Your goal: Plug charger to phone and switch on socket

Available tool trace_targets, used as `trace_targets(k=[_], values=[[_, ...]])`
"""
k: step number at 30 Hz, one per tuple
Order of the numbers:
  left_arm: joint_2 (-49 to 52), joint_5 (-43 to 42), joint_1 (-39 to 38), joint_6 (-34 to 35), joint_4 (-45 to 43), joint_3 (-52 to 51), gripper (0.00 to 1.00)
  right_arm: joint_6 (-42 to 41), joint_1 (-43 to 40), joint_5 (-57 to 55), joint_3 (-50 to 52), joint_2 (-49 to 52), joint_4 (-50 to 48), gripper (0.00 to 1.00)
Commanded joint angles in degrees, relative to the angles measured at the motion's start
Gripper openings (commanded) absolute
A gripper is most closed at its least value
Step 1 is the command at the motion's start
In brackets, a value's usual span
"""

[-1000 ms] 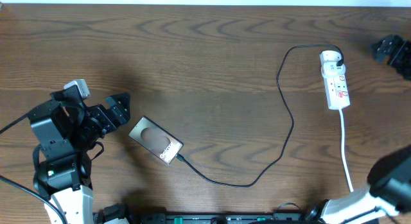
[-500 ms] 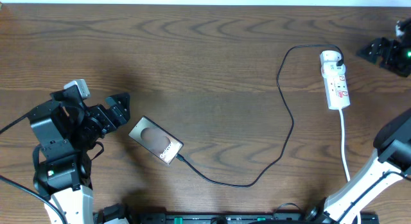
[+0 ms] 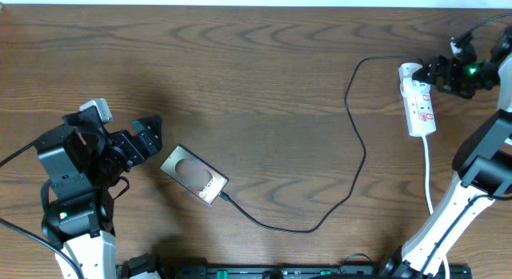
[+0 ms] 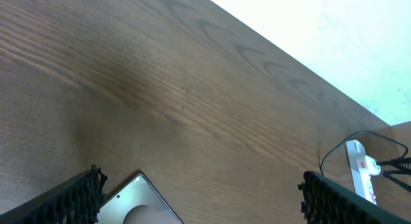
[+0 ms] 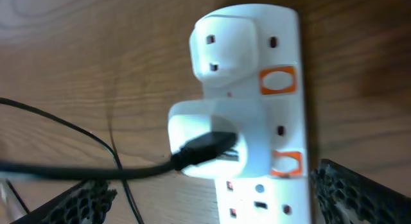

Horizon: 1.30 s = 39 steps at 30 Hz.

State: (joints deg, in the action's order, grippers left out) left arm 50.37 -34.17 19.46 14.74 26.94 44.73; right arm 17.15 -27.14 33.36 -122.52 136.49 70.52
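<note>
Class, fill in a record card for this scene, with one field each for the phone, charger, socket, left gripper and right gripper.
phone: lying flat, close beside the left gripper
charger: white plug seated in the socket; cable tip at the phone's end
socket: far right; switch state cannot be told
left gripper: open, holding nothing
right gripper: open, at the socket's plug end

The phone (image 4: 138, 201) is cropped below; the socket (image 5: 270, 57) seems blurred.
</note>
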Motion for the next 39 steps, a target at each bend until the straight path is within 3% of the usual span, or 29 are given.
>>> trace_targets(k=[1, 26, 39], values=[[-0.1, -0.4, 0.1, -1.0, 0.0, 0.7, 0.96, 0.4, 1.0, -1.0, -1.0, 0.7, 0.1, 0.99], [-0.1, -0.4, 0.1, -1.0, 1.2, 0.7, 0.96, -1.5, 3.5, -3.4, 0.1, 1.2, 1.7, 0.99], [-0.1, -0.4, 0.1, -1.0, 1.2, 0.7, 0.96, -1.9, 6.8, -3.4, 0.4, 5.4, 3.3, 0.93]])
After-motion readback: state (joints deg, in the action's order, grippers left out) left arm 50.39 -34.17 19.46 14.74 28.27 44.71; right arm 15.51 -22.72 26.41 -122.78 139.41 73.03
